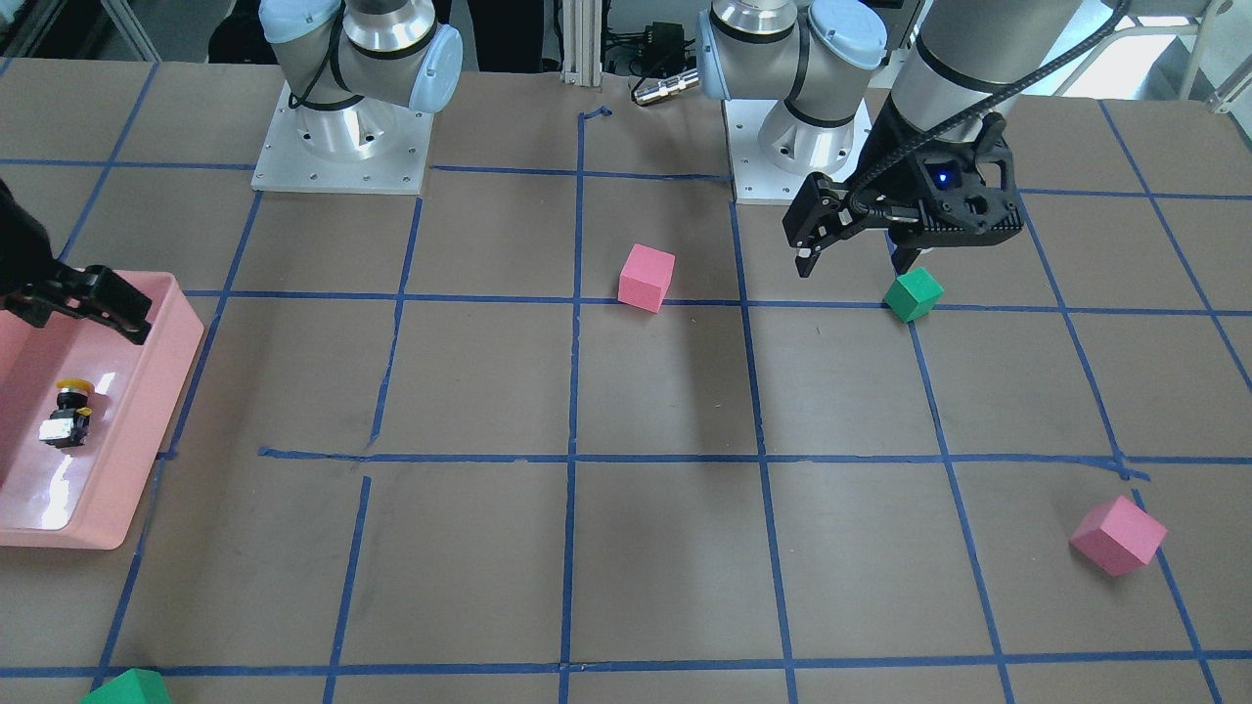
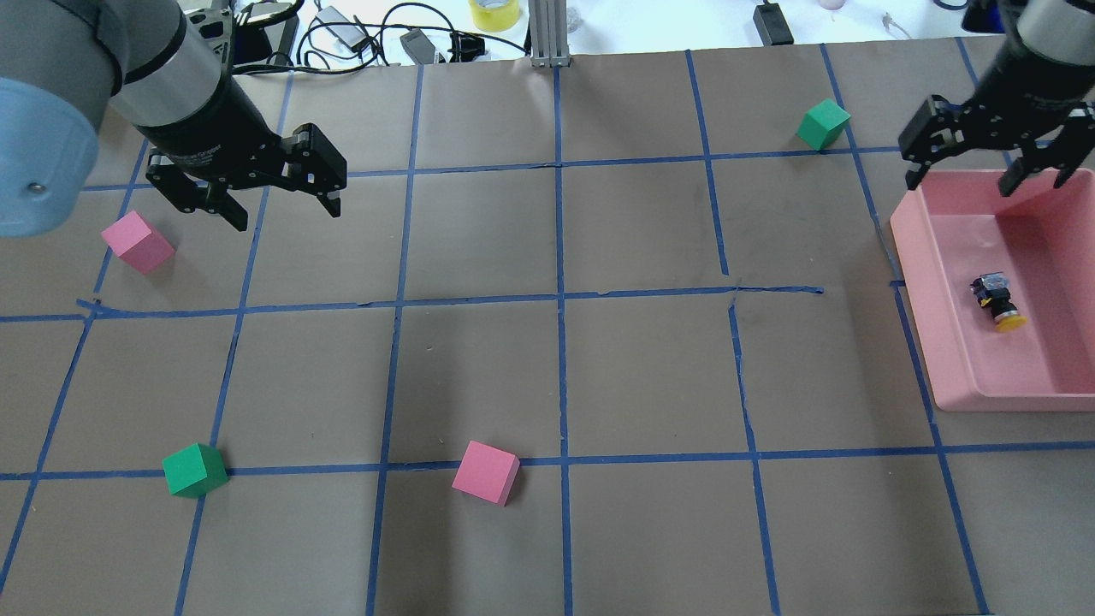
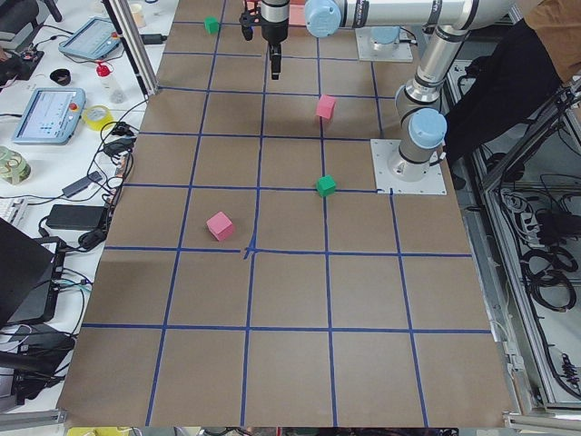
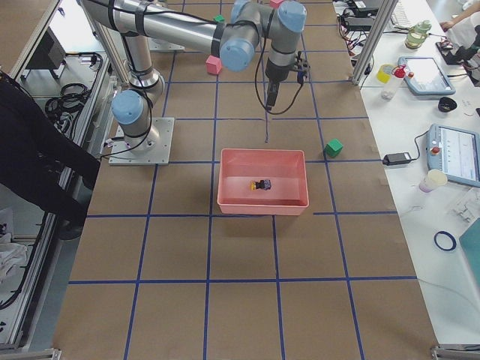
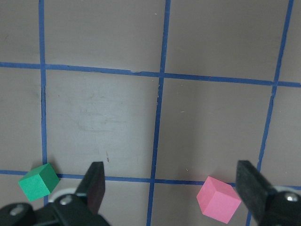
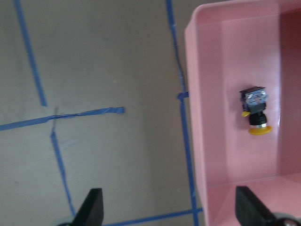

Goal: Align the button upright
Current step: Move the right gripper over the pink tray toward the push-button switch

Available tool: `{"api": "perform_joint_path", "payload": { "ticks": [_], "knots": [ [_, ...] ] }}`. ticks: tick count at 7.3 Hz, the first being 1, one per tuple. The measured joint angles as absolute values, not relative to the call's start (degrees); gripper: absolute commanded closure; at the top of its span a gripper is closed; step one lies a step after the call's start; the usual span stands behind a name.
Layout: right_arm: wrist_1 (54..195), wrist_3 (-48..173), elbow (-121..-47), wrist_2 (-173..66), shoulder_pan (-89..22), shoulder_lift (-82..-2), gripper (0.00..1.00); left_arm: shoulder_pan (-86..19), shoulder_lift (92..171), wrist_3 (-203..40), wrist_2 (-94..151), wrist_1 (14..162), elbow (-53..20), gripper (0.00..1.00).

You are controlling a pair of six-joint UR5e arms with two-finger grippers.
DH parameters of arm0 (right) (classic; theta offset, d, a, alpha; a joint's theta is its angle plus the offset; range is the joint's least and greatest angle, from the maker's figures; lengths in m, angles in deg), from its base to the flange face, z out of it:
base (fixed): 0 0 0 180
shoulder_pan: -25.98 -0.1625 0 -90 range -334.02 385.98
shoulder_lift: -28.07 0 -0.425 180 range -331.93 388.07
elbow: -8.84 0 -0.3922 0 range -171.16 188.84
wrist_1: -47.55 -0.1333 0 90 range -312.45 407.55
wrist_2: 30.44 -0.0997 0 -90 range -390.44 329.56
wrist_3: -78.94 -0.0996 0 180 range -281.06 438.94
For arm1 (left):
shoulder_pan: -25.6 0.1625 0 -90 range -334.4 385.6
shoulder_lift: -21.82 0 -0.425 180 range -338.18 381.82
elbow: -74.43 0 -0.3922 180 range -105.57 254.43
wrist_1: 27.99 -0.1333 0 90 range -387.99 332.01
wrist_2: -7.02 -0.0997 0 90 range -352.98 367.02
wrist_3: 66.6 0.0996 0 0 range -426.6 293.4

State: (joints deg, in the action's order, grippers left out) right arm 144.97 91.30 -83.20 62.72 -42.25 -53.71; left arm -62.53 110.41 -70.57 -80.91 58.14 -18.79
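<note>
Inside the pink tray point(image 2: 920, 282), about midway along its floor, the button point(image 2: 997, 301) lies on its side, with the yellow cap toward the tray's near wall and the silvery block base toward the far one. Treat it as small, light and rigid. On that glossy floor it will likely skid, or roll on the round cap, so pinch the base's flat flanks. Over the tray's far rim your right gripper point(image 2: 962, 184) hovers, jaws spread, holding nothing. Well away from the tray, the left gripper point(image 2: 287, 214) hangs spread too — empty.
</note>
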Motion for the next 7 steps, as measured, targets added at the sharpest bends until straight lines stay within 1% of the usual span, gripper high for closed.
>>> {"api": "perform_joint_path", "payload": {
  "ticks": [2, 3, 5, 7],
  "knots": [
    [156.49, 97.76, -87.66, 63.41, -34.63, -50.52, 0.00, -62.55, 110.40, -70.61, -80.96, 58.14, -18.82, 0.00],
    [160.65, 99.08, -88.90, 63.39, -32.54, -48.35, 0.00, -62.55, 110.36, -70.54, -81.20, 58.14, -18.82, 0.00],
    [164.71, 101.69, -90.52, 63.23, -30.06, -44.98, 0.00, -62.55, 110.34, -70.38, -81.46, 58.14, -18.88, 0.00],
    [166.12, 102.59, -92.22, 63.01, -28.28, -44.04, 0.00, -62.55, 110.34, -70.21, -81.64, 58.03, -19.02, 0.00]
  ]
}}
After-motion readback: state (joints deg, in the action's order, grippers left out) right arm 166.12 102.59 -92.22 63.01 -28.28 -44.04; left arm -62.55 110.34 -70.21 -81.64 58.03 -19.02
